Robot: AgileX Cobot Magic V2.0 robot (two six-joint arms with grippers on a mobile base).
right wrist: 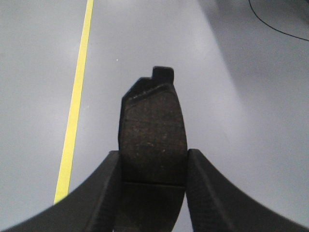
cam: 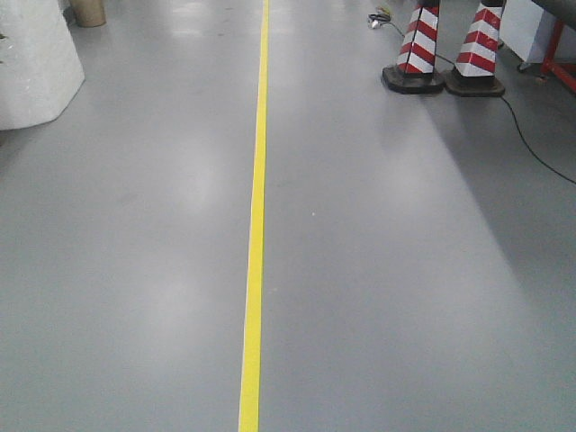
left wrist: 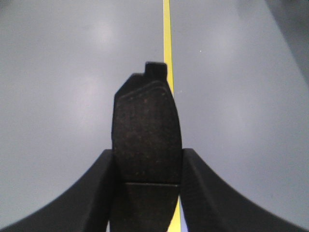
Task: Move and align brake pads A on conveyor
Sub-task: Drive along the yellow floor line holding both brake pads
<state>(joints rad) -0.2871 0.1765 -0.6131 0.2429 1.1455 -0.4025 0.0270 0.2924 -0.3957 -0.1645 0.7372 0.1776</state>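
While both arms hang over open ground, the biggest thing I see is the grey floor [cam: 405, 297], glossy with soft light patches, filling the front view and both wrist views. A yellow line [cam: 256, 252] runs straight down the floor from far to near. At the far left stands a white bulky block [cam: 31, 63], with a tan cylinder [cam: 88, 11] beyond it. At the far right two red-and-white striped posts [cam: 445, 49] sit side by side on black bases, and a thin black cable [cam: 531, 144] trails across the floor past them. The conveyor is in none of my views.

On the left wrist camera, the left gripper [left wrist: 147, 162] is clamped on a brake pad [left wrist: 145, 130], which stands upright between the two fingers, its dark speckled face toward the lens, a cross groove low down and a small tab on top. The right gripper [right wrist: 153, 164] clasps a second brake pad [right wrist: 153, 130] the same way, upright, tab uppermost, pinched at its sides.
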